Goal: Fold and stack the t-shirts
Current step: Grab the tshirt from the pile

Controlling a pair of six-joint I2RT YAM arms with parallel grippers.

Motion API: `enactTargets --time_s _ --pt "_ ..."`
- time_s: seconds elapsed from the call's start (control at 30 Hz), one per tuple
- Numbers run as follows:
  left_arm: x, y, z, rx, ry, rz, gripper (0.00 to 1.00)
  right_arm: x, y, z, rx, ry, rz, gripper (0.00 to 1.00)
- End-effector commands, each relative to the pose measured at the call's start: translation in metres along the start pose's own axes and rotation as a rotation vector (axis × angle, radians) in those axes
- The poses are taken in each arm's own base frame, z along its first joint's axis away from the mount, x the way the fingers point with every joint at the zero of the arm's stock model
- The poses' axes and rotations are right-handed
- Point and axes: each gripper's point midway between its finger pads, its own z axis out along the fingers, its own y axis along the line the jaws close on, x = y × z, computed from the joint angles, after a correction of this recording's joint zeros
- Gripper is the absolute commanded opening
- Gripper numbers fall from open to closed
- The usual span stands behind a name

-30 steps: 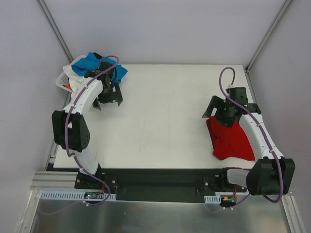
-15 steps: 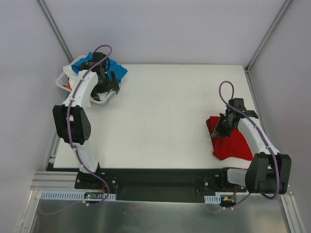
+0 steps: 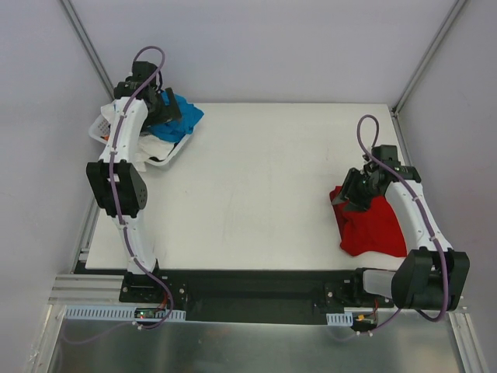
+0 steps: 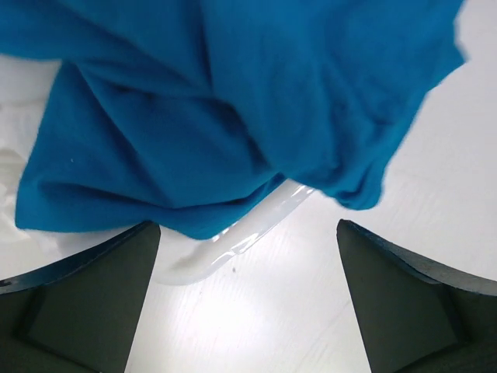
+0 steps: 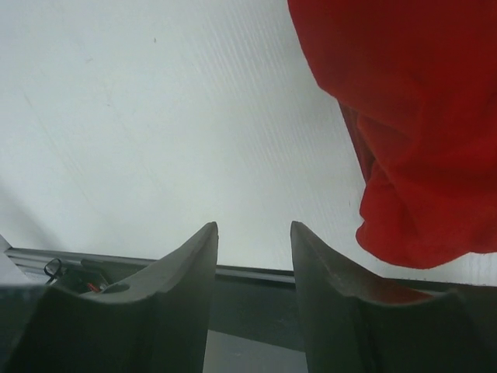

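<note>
Plainly, in the top view each shirt has its own nearer arm. The left claw (image 3: 165, 107) hangs over the turquoise shirt (image 3: 189, 116), heaped on the white basket (image 3: 101, 130) at upper left. The right claw (image 3: 352, 194) sits at the left edge of the red shirt (image 3: 379, 231), crumpled at the right of the table (image 3: 256, 179), its long axis running toward the lower right. Through the left wrist we see the fingers spread wide on nothing, with turquoise cloth filling the upper frame just ahead and draped over the basket rim. Through the right wrist the fingers stand partly apart with only bare table between them. The red cloth lies off to the upper right, so we judge that claw must shift sideways before pinching.
</note>
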Motion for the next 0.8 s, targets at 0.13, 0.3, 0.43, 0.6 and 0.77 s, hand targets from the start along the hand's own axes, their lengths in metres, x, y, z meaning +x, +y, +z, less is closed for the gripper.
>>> enactTargets --time_s 0.13,0.3,0.43,0.6,0.77 --pt "-0.042 -0.004 0.012 0.043 -0.101 0.018 0.99 0.042 -0.004 0.004 0.008 0.143 -0.043 0.45" --pt "-0.043 0.002 0.039 0.024 -0.09 0.018 0.96 0.057 -0.007 0.008 0.009 0.158 -0.052 0.44" --pt "-0.043 0.012 0.063 0.028 -0.057 -0.023 0.0 0.061 -0.008 0.009 0.01 0.163 -0.054 0.43" --pt "-0.049 0.007 0.03 0.067 -0.098 -0.046 0.0 0.067 -0.008 0.012 -0.003 0.164 -0.045 0.42" --pt "-0.086 -0.022 -0.088 0.177 -0.353 -0.014 0.0 0.076 -0.007 0.02 -0.015 0.164 -0.038 0.41"
